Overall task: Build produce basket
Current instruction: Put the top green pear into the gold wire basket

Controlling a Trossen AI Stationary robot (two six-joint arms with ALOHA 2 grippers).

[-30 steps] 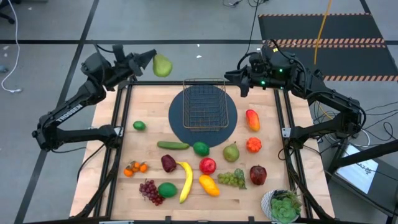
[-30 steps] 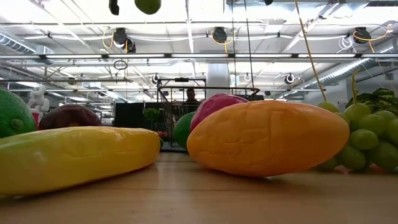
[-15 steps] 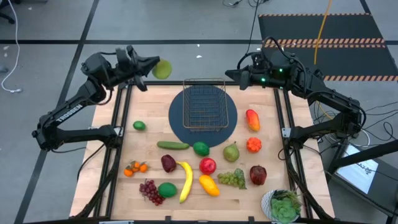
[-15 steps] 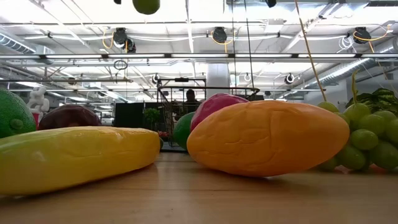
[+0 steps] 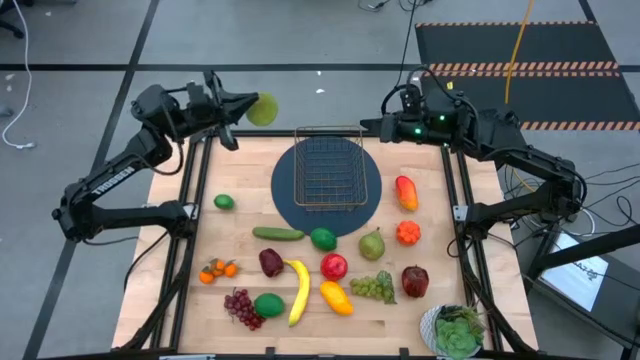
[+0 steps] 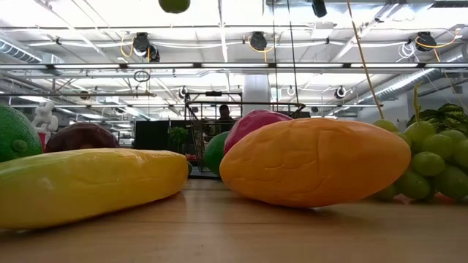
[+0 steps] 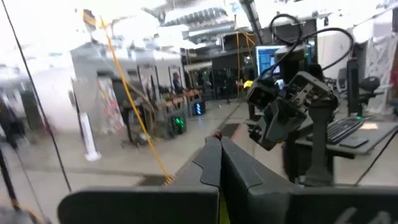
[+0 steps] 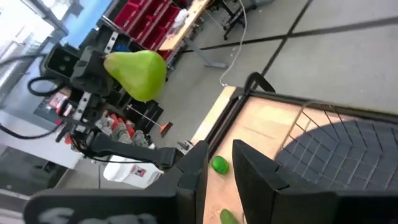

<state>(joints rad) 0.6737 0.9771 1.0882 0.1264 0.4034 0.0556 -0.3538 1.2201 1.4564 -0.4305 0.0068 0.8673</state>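
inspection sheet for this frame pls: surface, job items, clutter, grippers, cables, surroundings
Surface: wooden table, round dark-blue mat under the basket.
Job's things: wire basket holds nothing; one green pear is held beyond the table's far-left corner; the other produce lies loose over both halves.
Clutter: potted plant at the near-right corner.
Grippers: left gripper shut on the green pear; right gripper holds nothing, jaws open, past the far edge.
Cables: yellow cable and white cable on the floor.
Surroundings: striped floor mat.

Overhead, table-level, two wrist cameras
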